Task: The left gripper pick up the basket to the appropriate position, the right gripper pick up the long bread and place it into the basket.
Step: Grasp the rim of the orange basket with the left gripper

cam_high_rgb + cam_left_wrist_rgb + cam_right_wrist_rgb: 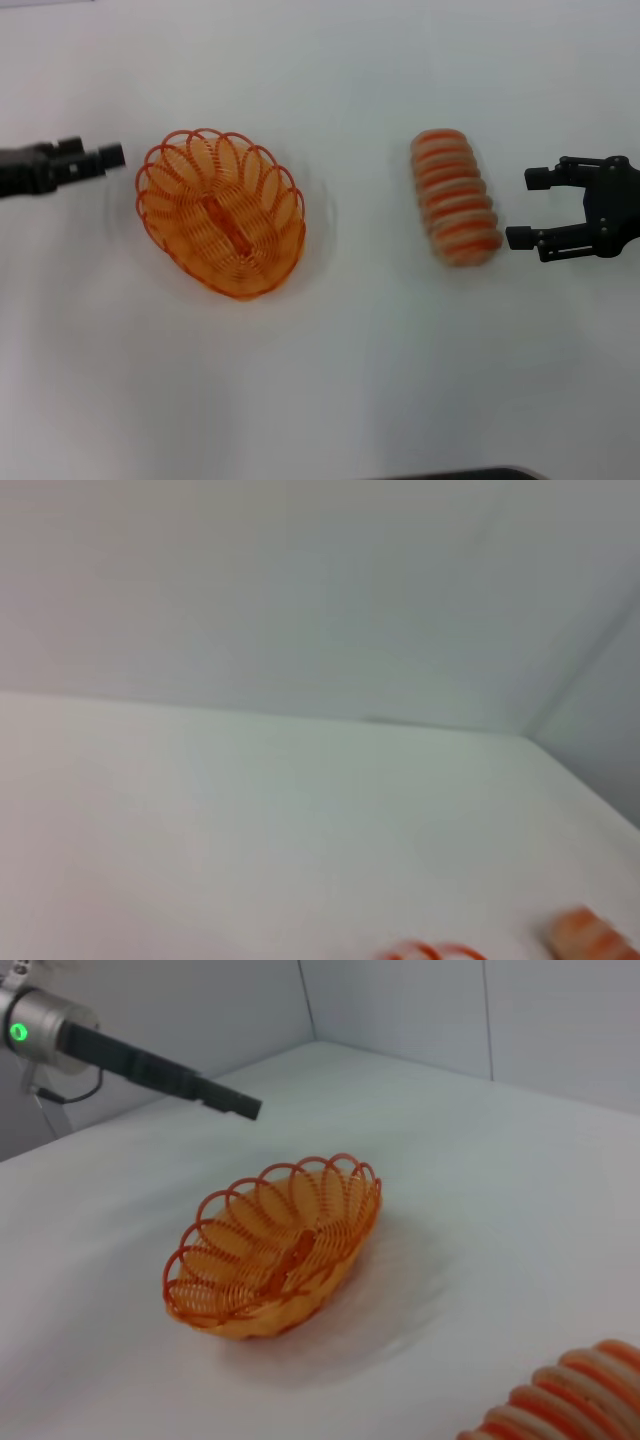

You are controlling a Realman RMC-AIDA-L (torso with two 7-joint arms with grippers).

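My orange wire basket [221, 212], oval with a looped petal rim, sits empty and upright on the white table; the striped long bread [456, 196] lies flat, well apart to its right, ridged and round-ended.

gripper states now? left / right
Left hand: shut, empty, beside the oval orange wire basket.
Right hand: open, empty, beside the striped beige long bread.

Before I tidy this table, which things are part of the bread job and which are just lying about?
In the job:
- basket, empty
- long bread, on the table to the basket's right
- left tool, beside the basket
- right tool, open beside the bread

Just lying about:
- nothing but the bare white table
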